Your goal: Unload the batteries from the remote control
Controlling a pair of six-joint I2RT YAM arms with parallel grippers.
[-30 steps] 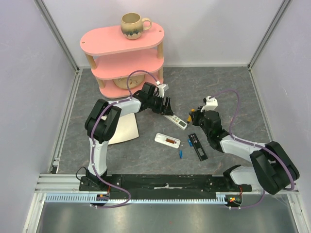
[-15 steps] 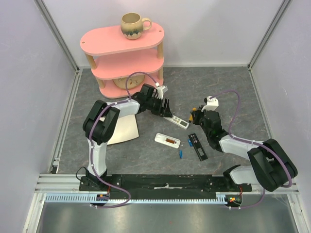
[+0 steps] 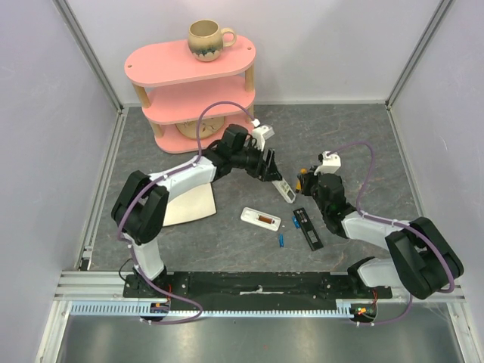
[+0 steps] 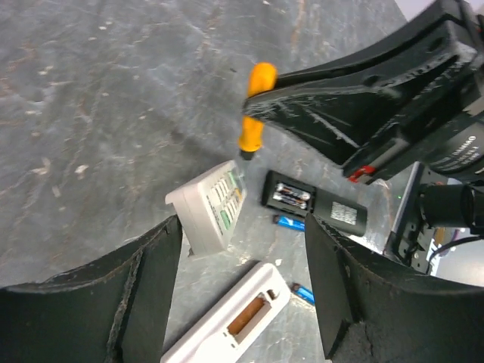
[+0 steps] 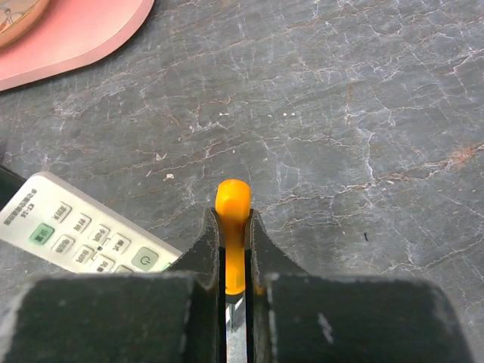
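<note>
A white remote (image 3: 261, 218) lies face down with its battery bay open, brown inside; it also shows in the left wrist view (image 4: 231, 321). A black remote (image 3: 308, 227) lies beside it with its bay open and cells inside (image 4: 292, 197). Two blue batteries lie loose on the table (image 3: 280, 240) (image 3: 293, 221), also seen from the left wrist (image 4: 304, 293) (image 4: 290, 221). A white buttoned remote (image 3: 285, 190) (image 4: 212, 208) (image 5: 83, 231) is held by its end in my left gripper (image 3: 266, 166) (image 4: 242, 231), raised off the table. My right gripper (image 3: 306, 181) (image 5: 234, 249) is shut on the orange-handled screwdriver (image 5: 233, 227) (image 4: 255, 106).
A pink tiered shelf (image 3: 193, 83) with a mug (image 3: 206, 38) on top stands at the back left. A beige sheet (image 3: 189, 204) lies under the left arm. Grey walls close in the sides.
My left gripper has reached further right and lifted the buttoned remote, which has turned and shifted slightly right. The right gripper has stayed in place with the screwdriver.
</note>
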